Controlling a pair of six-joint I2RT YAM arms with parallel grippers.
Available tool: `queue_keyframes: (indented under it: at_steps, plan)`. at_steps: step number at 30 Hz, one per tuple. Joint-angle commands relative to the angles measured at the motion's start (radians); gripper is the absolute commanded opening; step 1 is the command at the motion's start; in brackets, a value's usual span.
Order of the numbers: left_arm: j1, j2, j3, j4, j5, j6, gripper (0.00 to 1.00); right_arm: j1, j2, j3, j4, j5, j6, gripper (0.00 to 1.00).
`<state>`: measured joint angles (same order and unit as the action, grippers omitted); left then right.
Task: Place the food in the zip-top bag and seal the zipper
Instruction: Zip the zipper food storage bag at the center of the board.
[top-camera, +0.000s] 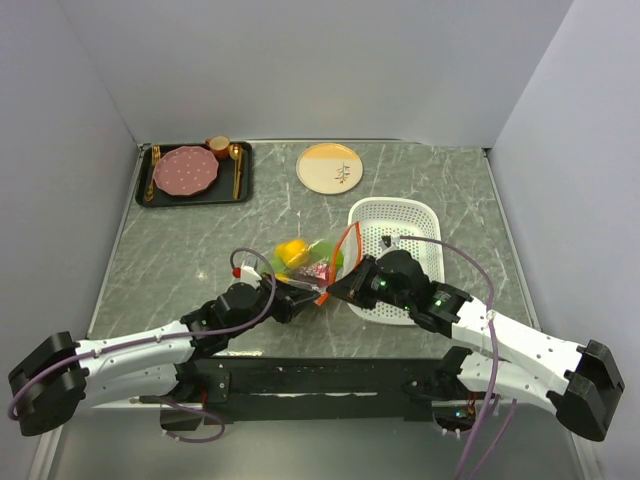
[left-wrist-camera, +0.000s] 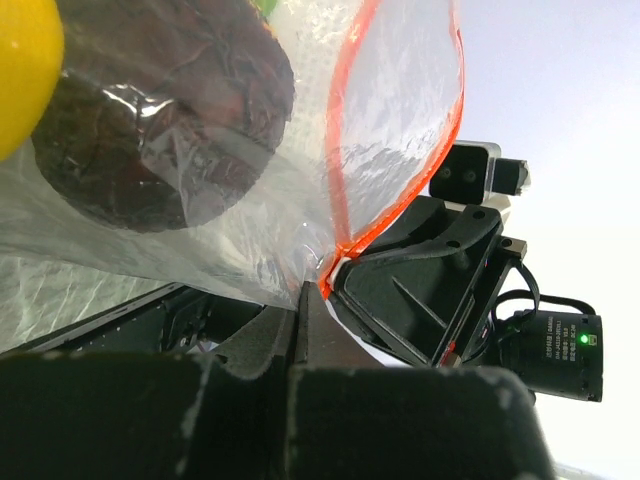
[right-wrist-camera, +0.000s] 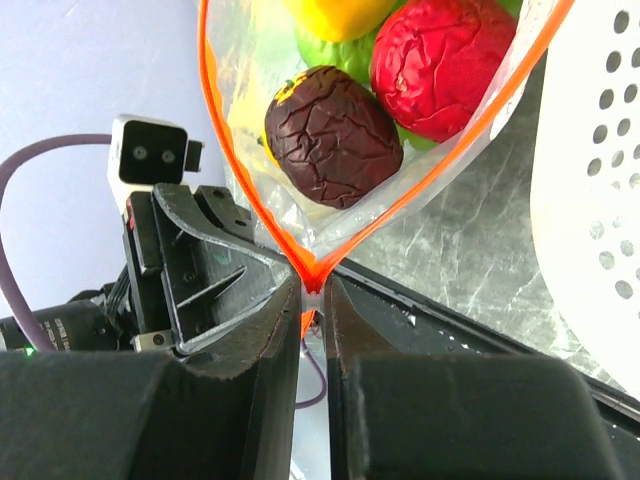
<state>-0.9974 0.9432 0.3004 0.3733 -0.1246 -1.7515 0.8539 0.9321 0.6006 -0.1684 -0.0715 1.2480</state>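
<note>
Zip-top bag (top-camera: 312, 256): lying mid-table (top-camera: 200, 250), just left of the white basket (top-camera: 400, 218) and touching or nearly touching its left wall; its near end is being held by both grippers.
Zipper (right-wrist-camera: 225, 170): orange-red strip is gaping wide, its two sides spreading in a V and meeting at the near corner of the bag; mouth is not sealed.
Food: sitting inside the bag; maroon ball (right-wrist-camera: 333, 135) is lying closest to the near corner, red ball (right-wrist-camera: 450, 65) beside it, yellow piece (right-wrist-camera: 335, 15) and a green piece (right-wrist-camera: 325, 55) sitting behind them.
Left gripper (left-wrist-camera: 302, 300): jaws are pressing together on the clear plastic right at the corner where the strip ends.
Right gripper (right-wrist-camera: 312, 290): jaws are pinching the zipper where its two sides are converging, only a thin slit showing between the fingers.
Grippers together: tips are facing each other, almost touching, at the same bag corner.
Far side: black tray (top-camera: 245, 170) is carrying a pink plate (top-camera: 184, 172) at far left; cream plate (top-camera: 330, 168) is sitting near the far middle.
</note>
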Motion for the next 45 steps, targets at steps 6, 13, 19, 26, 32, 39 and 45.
queue_keyframes:
  at_steps: [6,13,19,26,32,39,45]
  plan:
    - [0.000,0.015,0.000,-0.002,-0.003,0.012,0.01,-0.026,-0.009,0.018,0.017,0.068,-0.030,0.10]
    - [0.005,-0.018,-0.003,-0.046,-0.032,0.032,0.01,-0.070,-0.021,0.027,-0.022,0.070,-0.070,0.12]
    - [0.011,-0.102,0.009,-0.154,-0.072,0.063,0.01,-0.114,-0.004,0.037,-0.026,0.068,-0.099,0.12]
    - [0.034,-0.129,-0.003,-0.181,-0.081,0.066,0.01,-0.138,0.020,0.047,-0.010,0.047,-0.125,0.12]
    - [0.042,-0.159,0.022,-0.241,-0.107,0.095,0.01,-0.167,0.034,0.059,-0.006,0.042,-0.151,0.12]
    - [0.043,-0.173,0.039,-0.286,-0.130,0.112,0.01,-0.187,0.047,0.059,0.000,0.029,-0.167,0.12]
    - [0.045,-0.188,0.032,-0.310,-0.136,0.100,0.01,-0.222,0.053,0.053,-0.002,0.006,-0.194,0.12]
